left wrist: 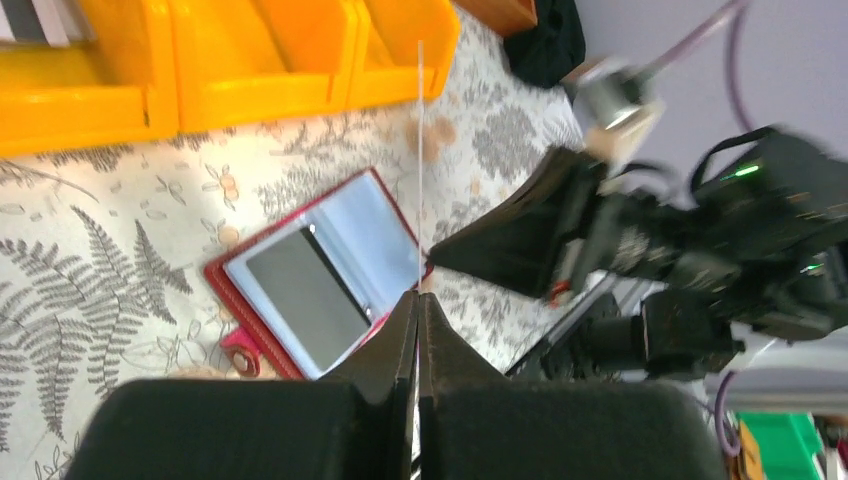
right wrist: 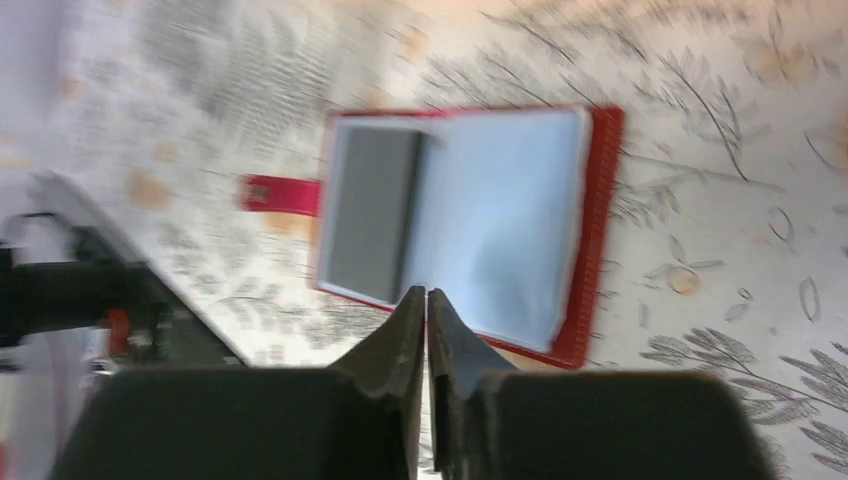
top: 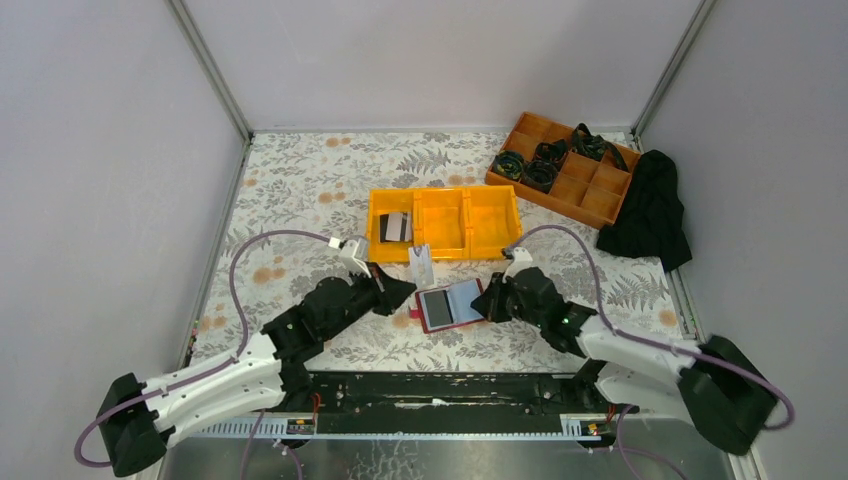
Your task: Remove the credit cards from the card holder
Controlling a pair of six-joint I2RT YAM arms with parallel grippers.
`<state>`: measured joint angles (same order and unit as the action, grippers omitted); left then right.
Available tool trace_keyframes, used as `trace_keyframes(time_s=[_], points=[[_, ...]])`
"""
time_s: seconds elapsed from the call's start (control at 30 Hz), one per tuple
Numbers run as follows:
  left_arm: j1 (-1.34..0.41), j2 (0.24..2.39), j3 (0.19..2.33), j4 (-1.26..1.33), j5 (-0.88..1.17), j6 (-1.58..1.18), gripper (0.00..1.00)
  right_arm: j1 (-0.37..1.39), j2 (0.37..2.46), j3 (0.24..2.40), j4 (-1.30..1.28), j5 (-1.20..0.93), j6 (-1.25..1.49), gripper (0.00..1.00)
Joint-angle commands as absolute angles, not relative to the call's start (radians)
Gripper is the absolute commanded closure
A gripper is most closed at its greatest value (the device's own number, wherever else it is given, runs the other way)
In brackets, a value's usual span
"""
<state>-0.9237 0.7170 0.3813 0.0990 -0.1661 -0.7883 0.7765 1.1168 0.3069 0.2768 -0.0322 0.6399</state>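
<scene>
1. On the leaf-patterned table (top: 300,180) we count one red card holder (top: 455,305), lying open and flat with its blue-grey inside up. It sits just in front of one yellow three-part bin (top: 470,250).
2. We count one grey card (top: 437,309) in the holder's left half. One held card (top: 421,262) stands upright in the left gripper (top: 410,288). A grey-white and black patch, the binned cards (top: 396,227), lies in the bin's left part. We cannot tell whether that patch is one card or two.
3. One orange tray (top: 585,195) holding dark coils sits at the far right, with one black cloth (top: 650,210) just beside it.
4. Walls close the table on three sides. The widest bare stretch lies left of and behind the bin. The holder lies between the two grippers.
5. Both arms reach low from their bases and angle inward, facing each other across the holder.
6. The left gripper's fingers are pressed together on the held card, which shows edge-on in its wrist view.
7. The right gripper (right wrist: 427,293) is closed to a slit, with its tips at the holder's right edge. We cannot tell whether they pinch it.
</scene>
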Motion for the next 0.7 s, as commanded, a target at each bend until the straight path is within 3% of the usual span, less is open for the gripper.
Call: trace_keyframes(time_s=[0.0, 0.07, 0.17, 0.2, 0.67], points=[[-0.919, 0.716, 0.303, 0.23, -0.009, -0.749, 1.0, 0.771, 0.813, 0.224, 0.429, -0.126, 0.648, 0.85], [-0.919, 0.724, 0.271, 0.301, 0.044, -0.761, 1.0, 0.772, 0.662, 0.201, 0.444, -0.142, 0.654, 0.71], [-0.919, 0.738, 0.24, 0.421, 0.135, -0.787, 1.0, 0.771, 0.543, 0.241, 0.371, -0.166, 0.623, 0.39], [-0.919, 0.748, 0.239, 0.448, 0.157, -0.792, 1.0, 0.77, 0.532, 0.259, 0.346, -0.172, 0.608, 0.35], [-0.919, 0.809, 0.273, 0.611, 0.355, -0.854, 1.0, 0.77, 0.586, 0.243, 0.481, -0.302, 0.617, 0.3]])
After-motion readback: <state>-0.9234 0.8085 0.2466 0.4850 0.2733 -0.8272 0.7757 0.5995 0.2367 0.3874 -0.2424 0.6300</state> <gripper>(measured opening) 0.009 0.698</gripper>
